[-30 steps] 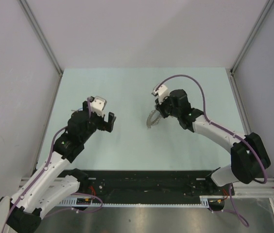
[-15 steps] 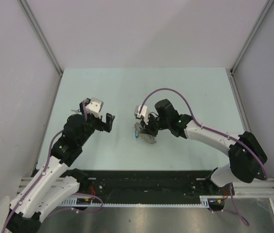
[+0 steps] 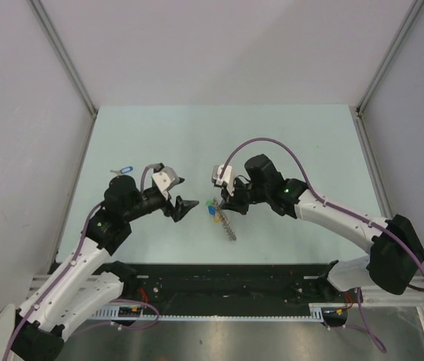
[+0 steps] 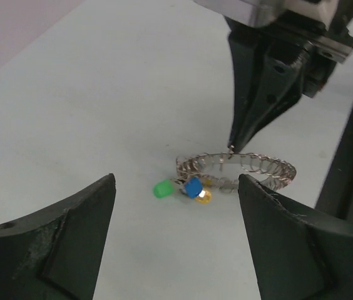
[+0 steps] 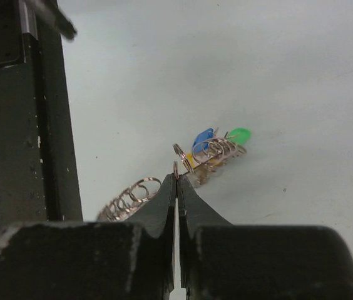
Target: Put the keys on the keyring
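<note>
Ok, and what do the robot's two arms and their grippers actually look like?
The left arm and right arm match: white shells on the long links, black joints and wrists. A purple cable runs along each to a small white camera block at the wrist. A green light glows on the right arm. The black fingers taper to narrow tips.

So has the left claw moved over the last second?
Yes. The left claw has swung right, away from the table's left edge, a little nearer the black rail, and toward the keyring.
</note>
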Robot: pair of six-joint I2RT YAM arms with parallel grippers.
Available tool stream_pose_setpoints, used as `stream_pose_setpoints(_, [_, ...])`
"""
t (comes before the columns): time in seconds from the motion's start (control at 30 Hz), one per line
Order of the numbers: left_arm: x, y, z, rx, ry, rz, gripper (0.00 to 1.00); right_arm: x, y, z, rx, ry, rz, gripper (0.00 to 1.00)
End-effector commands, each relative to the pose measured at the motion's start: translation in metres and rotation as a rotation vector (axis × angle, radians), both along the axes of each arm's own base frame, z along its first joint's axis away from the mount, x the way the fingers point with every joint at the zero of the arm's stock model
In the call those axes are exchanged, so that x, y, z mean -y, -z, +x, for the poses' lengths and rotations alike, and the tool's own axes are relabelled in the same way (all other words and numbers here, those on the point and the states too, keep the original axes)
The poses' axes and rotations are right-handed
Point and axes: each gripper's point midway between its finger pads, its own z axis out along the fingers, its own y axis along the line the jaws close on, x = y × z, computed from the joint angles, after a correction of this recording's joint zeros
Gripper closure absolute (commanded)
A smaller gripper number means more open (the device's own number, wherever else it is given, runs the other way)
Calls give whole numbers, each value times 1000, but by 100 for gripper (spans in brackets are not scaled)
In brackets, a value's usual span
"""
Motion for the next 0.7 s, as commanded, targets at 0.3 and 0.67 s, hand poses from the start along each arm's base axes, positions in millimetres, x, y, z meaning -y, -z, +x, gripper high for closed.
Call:
stream_pose_setpoints(0.3, [52, 4, -46, -83, 411, -63, 36, -4, -62, -19, 100, -58, 116, 100])
stream_pose_setpoints(0.67, [-20, 8, 57, -141, -357, -87, 28, 18, -58, -2, 107, 150, 88, 100])
